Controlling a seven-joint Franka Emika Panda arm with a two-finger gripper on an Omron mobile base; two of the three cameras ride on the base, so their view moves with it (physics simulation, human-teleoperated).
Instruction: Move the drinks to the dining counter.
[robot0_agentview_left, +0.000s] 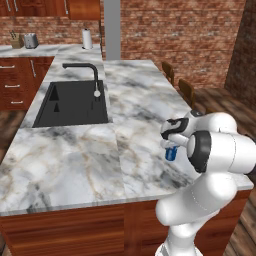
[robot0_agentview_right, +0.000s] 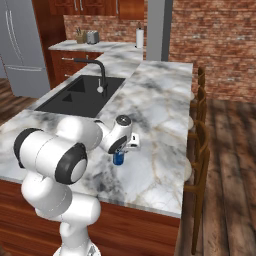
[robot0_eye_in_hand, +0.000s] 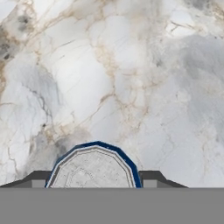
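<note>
A blue-and-white can (robot0_agentview_left: 171, 154) (robot0_agentview_right: 118, 159), one of the drinks, is held upright between my gripper's (robot0_agentview_left: 171, 149) (robot0_agentview_right: 119, 153) fingers, which are shut on it. It hangs low over the right part of the dining counter (robot0_agentview_left: 75, 155) (robot0_agentview_right: 160, 105), a marble top. I cannot tell whether its base touches the marble. In the hand view the can's pale lid with its blue rim (robot0_eye_in_hand: 94, 168) sits between the two dark fingertips (robot0_eye_in_hand: 152, 177) of the gripper (robot0_eye_in_hand: 94, 180), with veined marble (robot0_eye_in_hand: 131, 78) beyond.
A black sink (robot0_agentview_left: 72, 104) (robot0_agentview_right: 80, 95) with a black faucet (robot0_agentview_left: 92, 75) (robot0_agentview_right: 100, 75) is set into the counter's left half. Wooden chairs (robot0_agentview_left: 186, 90) (robot0_agentview_right: 200, 145) line the far right edge. A paper towel roll (robot0_agentview_left: 87, 38) and a toaster (robot0_agentview_left: 31, 40) stand on the back counter.
</note>
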